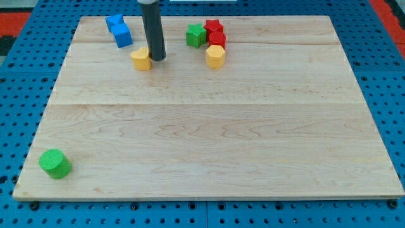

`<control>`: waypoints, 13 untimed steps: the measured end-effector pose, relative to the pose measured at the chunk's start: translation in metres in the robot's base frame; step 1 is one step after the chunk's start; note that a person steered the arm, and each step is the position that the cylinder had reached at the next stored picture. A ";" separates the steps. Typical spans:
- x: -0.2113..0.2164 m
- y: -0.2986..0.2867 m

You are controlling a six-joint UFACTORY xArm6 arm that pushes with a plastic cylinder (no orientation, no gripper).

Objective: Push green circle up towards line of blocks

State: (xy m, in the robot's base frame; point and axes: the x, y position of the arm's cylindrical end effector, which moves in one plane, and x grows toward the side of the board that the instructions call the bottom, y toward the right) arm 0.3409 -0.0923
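Our tip point(157, 59) sits beside yellow block point(142, 59) nr view's top; green circle point(55, 163) waits bottom-left on table point(221, 126). Gripper visible.

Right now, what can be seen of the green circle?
The green circle is a short, bright green cylinder, matte like painted wood, standing on a flat end. It sits alone near the wooden board's bottom-left corner in the view, touching no block. My tip is far off, beside the yellow block.
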 end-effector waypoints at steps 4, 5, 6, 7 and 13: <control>0.002 -0.026; 0.092 -0.004; 0.178 0.004; 0.237 -0.019; 0.238 -0.177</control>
State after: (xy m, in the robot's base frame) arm 0.5793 -0.2690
